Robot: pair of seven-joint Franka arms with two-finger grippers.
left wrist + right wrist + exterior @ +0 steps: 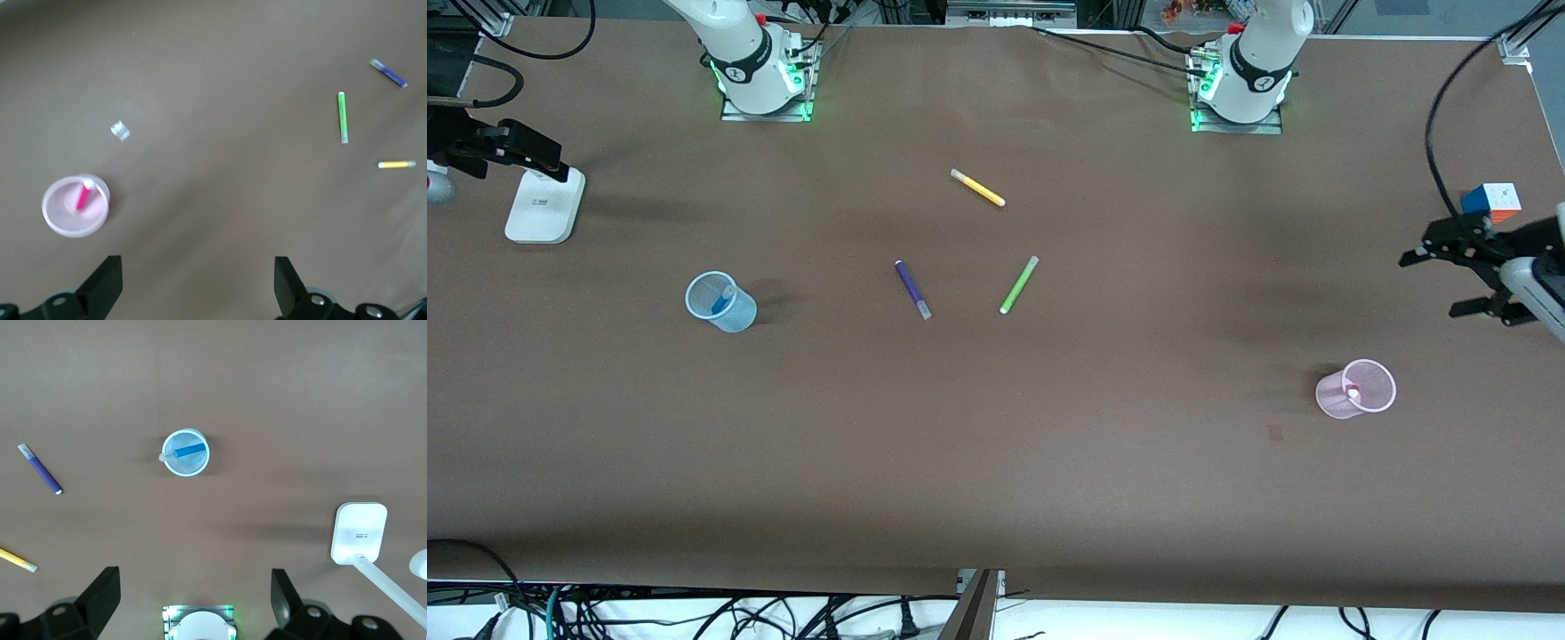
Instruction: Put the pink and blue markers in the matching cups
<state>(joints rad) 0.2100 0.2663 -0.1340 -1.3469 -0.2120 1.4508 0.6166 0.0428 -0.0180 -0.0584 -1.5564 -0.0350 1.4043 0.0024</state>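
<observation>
The pale blue cup (738, 316) stands toward the right arm's end of the table with the blue marker (719, 301) leaning inside it. The pale pink cup (1330, 396) stands toward the left arm's end, nearer the front camera, and holds the pink marker (1352, 391). My left gripper (1437, 283) hangs open and empty above the table's end, past the pink cup (55, 225). My right gripper (520, 151) hovers open and empty over the other end; its wrist view looks down on the blue cup (194, 471) and blue marker (189, 450).
A purple marker (912, 289), a green marker (1018, 284) and a yellow marker (977, 188) lie loose mid-table. A white stand base (544, 204) sits below the right gripper. A colour cube (1491, 202) rests near the left gripper.
</observation>
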